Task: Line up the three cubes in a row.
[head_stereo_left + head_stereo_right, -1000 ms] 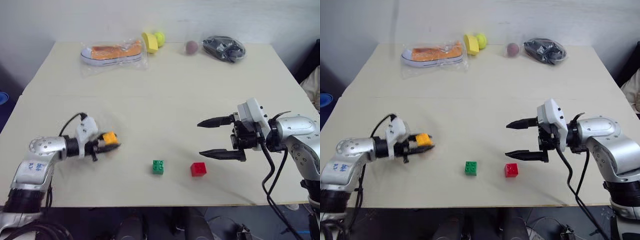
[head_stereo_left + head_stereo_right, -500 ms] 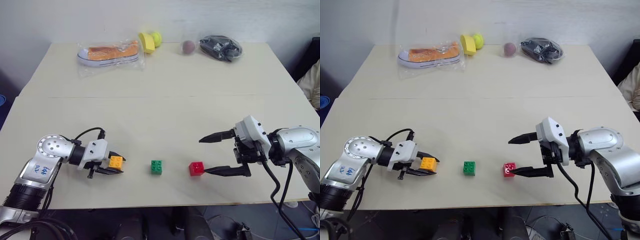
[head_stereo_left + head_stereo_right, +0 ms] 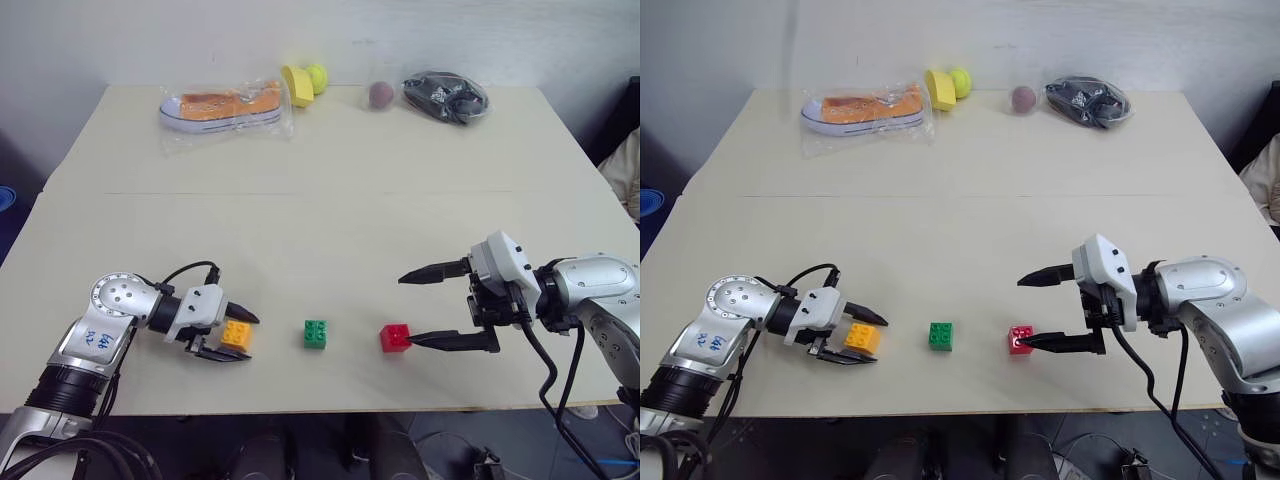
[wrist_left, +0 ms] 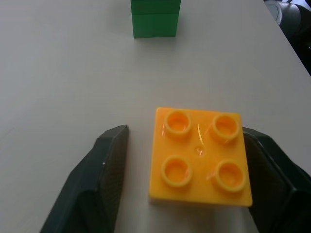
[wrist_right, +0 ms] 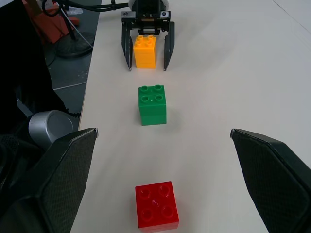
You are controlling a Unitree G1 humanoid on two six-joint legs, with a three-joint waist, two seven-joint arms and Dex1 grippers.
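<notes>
The three cubes lie in a rough row near the table's front edge. The orange-yellow cube (image 3: pixel 236 334) rests on the table between the fingers of my left gripper (image 3: pixel 250 338), which is open. In the left wrist view a gap shows between one finger (image 4: pixel 104 165) and the cube (image 4: pixel 199 155). The green cube (image 3: pixel 315 334) sits a little to its right, and the red cube (image 3: pixel 395 338) lies right of that. My right gripper (image 3: pixel 409 310) is wide open, its fingertips well above the table and nothing held.
Along the far edge lie a bagged shoe (image 3: pixel 225 105), a yellow cup-like object (image 3: pixel 297 85), a yellow-green ball (image 3: pixel 318 75), a brownish ball (image 3: pixel 381 94) and a bagged black item (image 3: pixel 445 97). The front table edge (image 3: pixel 330 408) is close to the cubes.
My left gripper carried the orange-yellow cube right and down to the table, then opened around it. My right gripper sank only slightly, staying well above the red cube's height, and stayed open.
</notes>
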